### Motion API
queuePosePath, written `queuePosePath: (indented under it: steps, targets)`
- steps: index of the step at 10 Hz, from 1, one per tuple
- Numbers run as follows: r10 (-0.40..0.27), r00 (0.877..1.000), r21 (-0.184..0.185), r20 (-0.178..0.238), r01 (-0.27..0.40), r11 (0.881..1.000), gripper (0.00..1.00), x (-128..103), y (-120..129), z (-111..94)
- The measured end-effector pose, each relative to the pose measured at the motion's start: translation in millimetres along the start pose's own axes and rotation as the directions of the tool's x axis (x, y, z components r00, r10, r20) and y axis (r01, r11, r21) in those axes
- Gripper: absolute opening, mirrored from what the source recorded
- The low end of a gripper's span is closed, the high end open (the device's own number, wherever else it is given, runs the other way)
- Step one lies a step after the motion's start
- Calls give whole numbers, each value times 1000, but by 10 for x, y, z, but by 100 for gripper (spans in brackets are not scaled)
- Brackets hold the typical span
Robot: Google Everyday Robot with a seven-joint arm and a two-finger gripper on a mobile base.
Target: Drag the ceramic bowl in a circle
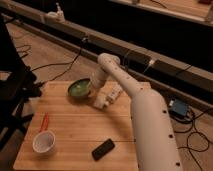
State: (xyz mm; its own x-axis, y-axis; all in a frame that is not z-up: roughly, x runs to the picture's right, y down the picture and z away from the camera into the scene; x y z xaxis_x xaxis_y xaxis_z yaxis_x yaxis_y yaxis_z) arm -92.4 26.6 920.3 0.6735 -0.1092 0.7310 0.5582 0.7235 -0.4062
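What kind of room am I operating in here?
Probably a lab or workshop: cables trail over the bare floor and a wooden table holds test props. The gripper is at the ceramic bowl, near the table's far edge.

On the wooden table (70,125): white cup (43,142), orange tool (44,121), perhaps a marker, and black phone (103,149).

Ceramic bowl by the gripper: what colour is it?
Green, darker at the rim; the ceramic bowl shows in the camera view, gripper at its right edge.
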Motion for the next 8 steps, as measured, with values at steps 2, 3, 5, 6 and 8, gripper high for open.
queuePosePath:
  steps: [2,3,5,6,8]
  targets:
    - [-57,998,-13,40,57,998,0,-308,-157,145]
    - [-90,994,-26,68,92,995,0,-501,-179,234]
    - [-140,983,-63,122,149,987,0,-764,-19,338]
    - [-146,980,-85,137,159,984,0,-800,106,364]
    - [-113,984,-123,138,131,984,0,-672,381,369]
